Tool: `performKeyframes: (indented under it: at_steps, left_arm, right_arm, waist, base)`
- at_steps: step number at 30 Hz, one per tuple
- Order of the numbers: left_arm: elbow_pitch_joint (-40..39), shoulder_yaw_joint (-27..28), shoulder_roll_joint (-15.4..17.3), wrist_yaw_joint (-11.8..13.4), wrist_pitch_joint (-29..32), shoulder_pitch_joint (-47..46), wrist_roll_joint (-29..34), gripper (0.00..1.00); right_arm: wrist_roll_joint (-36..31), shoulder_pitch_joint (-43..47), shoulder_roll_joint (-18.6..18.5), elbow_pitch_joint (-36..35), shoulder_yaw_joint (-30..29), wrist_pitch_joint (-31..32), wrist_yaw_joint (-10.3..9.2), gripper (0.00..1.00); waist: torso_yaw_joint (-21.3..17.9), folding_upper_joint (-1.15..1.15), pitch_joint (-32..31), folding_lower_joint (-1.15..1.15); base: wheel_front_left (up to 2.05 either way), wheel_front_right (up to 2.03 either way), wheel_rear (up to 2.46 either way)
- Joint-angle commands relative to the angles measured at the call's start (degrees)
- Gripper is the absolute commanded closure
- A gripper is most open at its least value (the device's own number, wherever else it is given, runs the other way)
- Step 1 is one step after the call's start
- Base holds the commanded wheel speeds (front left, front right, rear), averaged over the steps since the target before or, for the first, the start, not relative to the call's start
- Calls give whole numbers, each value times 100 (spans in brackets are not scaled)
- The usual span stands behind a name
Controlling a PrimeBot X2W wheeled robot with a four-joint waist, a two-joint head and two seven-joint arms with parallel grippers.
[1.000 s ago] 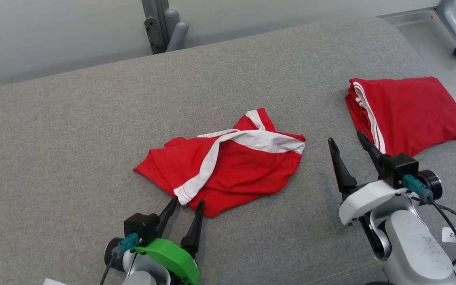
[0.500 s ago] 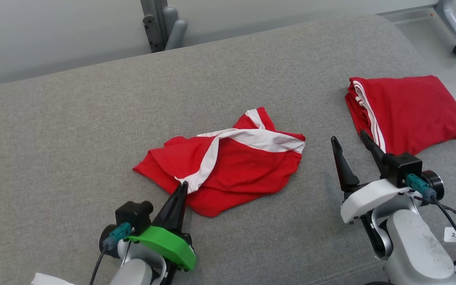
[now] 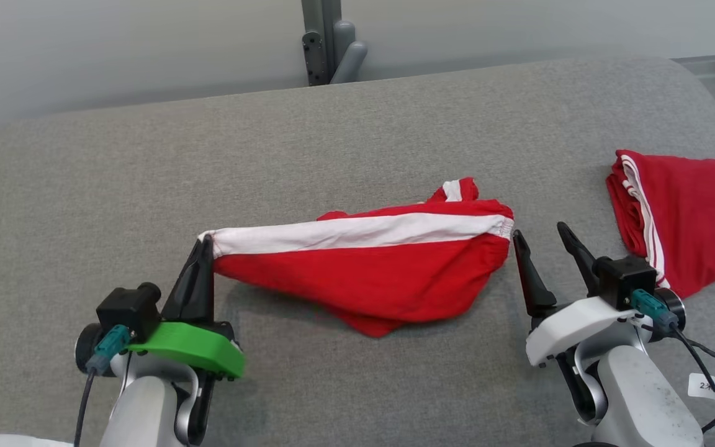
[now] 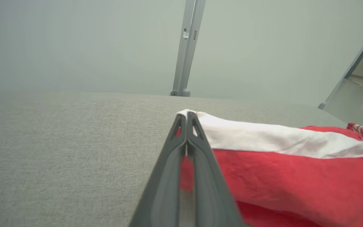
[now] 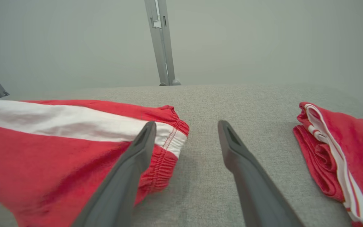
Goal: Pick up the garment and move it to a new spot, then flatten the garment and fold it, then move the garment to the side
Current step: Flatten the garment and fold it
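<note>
The garment (image 3: 382, 273) is red with a white stripe and lies stretched out across the middle of the grey table (image 3: 84, 186). My left gripper (image 3: 203, 243) is shut on the garment's left white corner (image 4: 200, 121), and the cloth runs rightward from it. The garment's elastic right end (image 5: 169, 138) lies just left of my right gripper (image 3: 540, 234), which stands open with bare table between its fingers (image 5: 235, 148). The right gripper (image 5: 186, 126) has its left finger in the air just short of the edge of the cloth.
A second red garment (image 3: 686, 211), folded, with white stripes (image 5: 332, 148), lies at the table's right end beside my right arm. A grey metal post (image 3: 326, 43) stands behind the table's far edge.
The left gripper closed on the garment's white-striped corner and pulled it left, stretching the cloth out long. The head camera shifted, so the whole scene sits further right. The right gripper stayed open.
</note>
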Motion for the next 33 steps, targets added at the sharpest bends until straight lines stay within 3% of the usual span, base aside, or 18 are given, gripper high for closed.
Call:
performKeyframes:
  at_steps: [1, 12, 13, 14, 15, 33]
  left_arm:
    - [182, 95, 72, 9, 4, -138, 113, 100]
    - [1502, 548, 130, 9, 3, -409, 389, 100]
    - [1597, 576, 121, 13, 3, -384, 413, 85]
    - [1667, 615, 114, 23, 3, -351, 427, 39]
    - [1700, 648, 109, 26, 3, -316, 459, 0]
    - [320, 1223, 13, 362, 3, 1032, 697, 0]
  right_arm:
    - [21, 56, 4, -30, 14, -22, -8, 0]
    - [-65, -105, 7, -77, 4, -22, -8, 0]
    - [-73, -95, 3, -79, -6, -22, -8, 0]
    - [-73, -82, -1, -81, -7, -22, -8, 0]
    - [-77, -64, -8, -79, -17, -23, -8, 0]
    - [-300, 491, 97, -312, -83, -21, -8, 0]
  waist:
    - [186, 0, 3, 0]
    - [-22, 0, 318, 0]
    - [-43, 0, 311, 0]
    - [-62, 0, 294, 0]
    - [-80, 0, 268, 0]
    - [86, 0, -594, 0]
  base:
    - [0, 0, 0]
    - [0, 0, 0]
    - [0, 0, 0]
    - [0, 0, 0]
    - [0, 0, 0]
    - [0, 0, 0]
